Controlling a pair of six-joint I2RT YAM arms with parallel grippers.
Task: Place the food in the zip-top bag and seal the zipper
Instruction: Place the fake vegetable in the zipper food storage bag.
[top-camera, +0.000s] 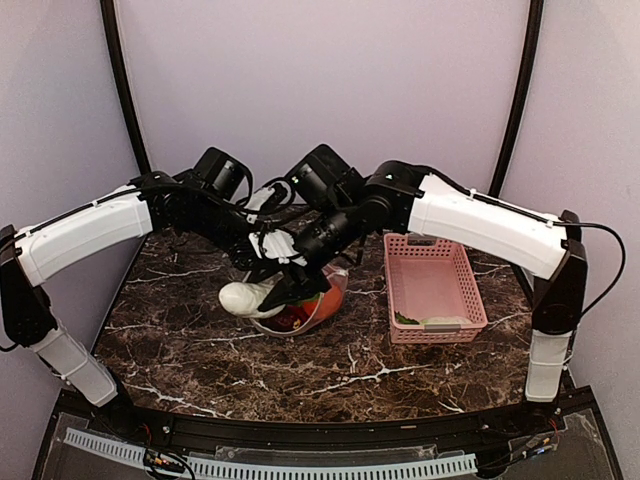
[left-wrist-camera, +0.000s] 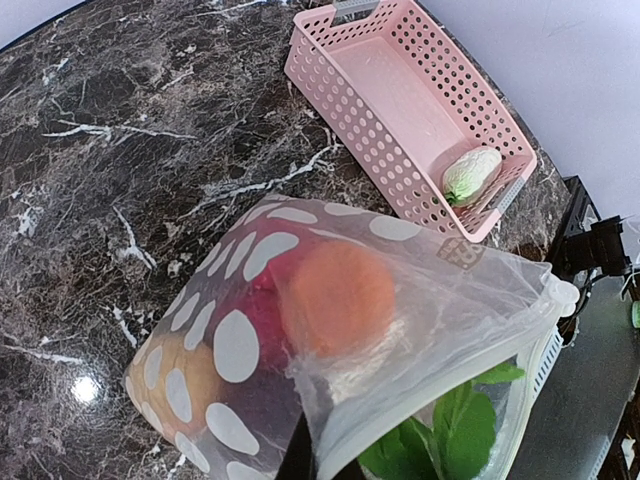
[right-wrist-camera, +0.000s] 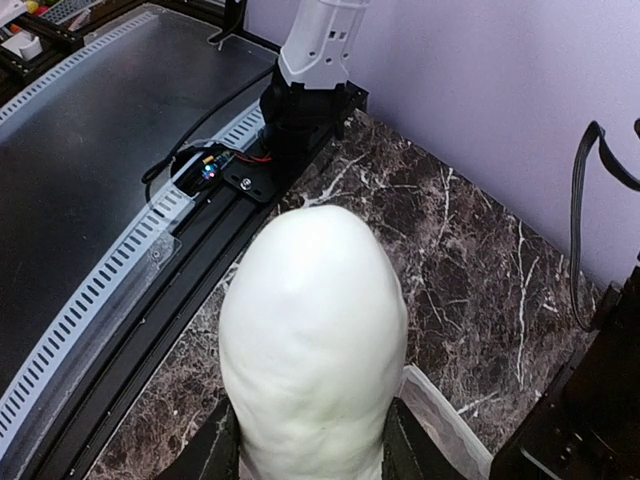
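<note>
Here, my left gripper (left-wrist-camera: 303, 455) is pinched fully closed on the mouth edge of the dotted bag (left-wrist-camera: 230, 340), lifting it so the opening gapes. My right gripper (right-wrist-camera: 312, 455), jaws partly apart, clasps the white radish (right-wrist-camera: 312, 330) by its sides, close to that mouth, ready to go in. An orange (left-wrist-camera: 335, 295) lies inside the bag. The cabbage (left-wrist-camera: 470, 175) waits in the pink basket (left-wrist-camera: 400, 110), well apart.
</note>
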